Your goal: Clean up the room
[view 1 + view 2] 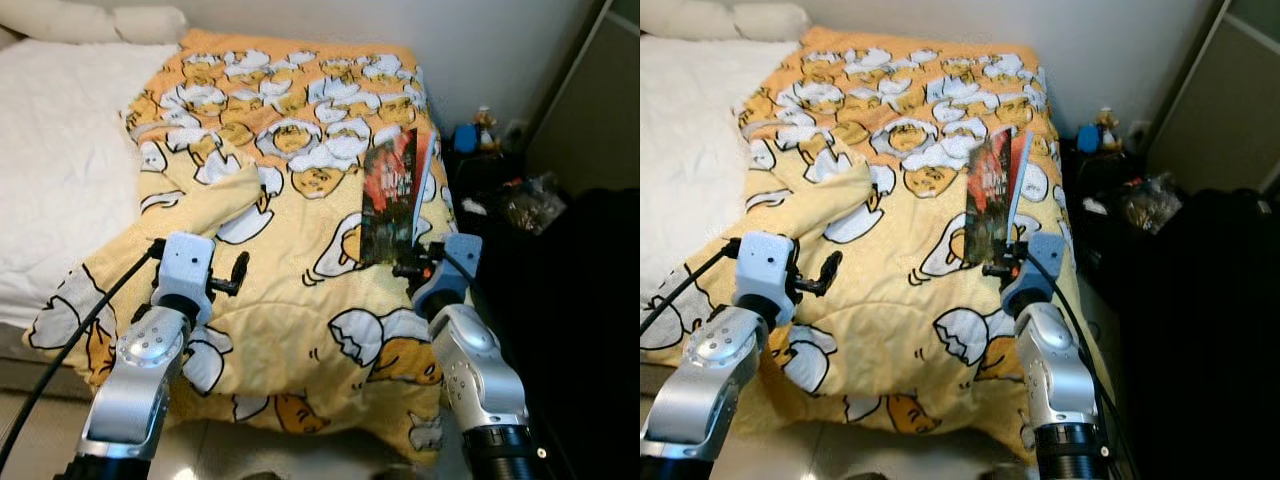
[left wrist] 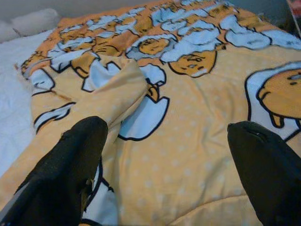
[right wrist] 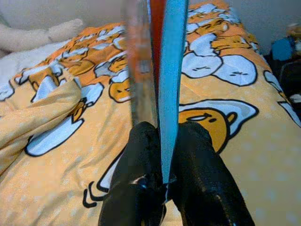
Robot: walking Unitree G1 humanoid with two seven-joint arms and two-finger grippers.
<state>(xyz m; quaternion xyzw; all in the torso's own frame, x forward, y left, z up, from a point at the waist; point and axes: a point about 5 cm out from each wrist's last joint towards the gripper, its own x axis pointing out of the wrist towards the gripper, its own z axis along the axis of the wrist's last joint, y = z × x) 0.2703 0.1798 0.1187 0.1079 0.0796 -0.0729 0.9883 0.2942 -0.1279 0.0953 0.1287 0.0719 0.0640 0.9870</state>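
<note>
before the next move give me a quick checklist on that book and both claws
1. Right claw shut on the book: ok.
2. Book lifted off the yellow blanket, held upright: ok.
3. Grip sits at the book's bottom edge, so it may tip: cannot tell.
4. Left claw open with nothing in it, over the blanket: ok.
5. Drop-off spot for the book in sight: cannot tell.
6. Cluttered dark stand close on the right: not ok.

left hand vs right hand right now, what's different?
The left hand is open and holds nothing; the right hand is shut on a book. The left hand hovers over the blanket near its folded corner; the right hand holds the book upright by the bed's right edge. Both are above the blanket.
</note>
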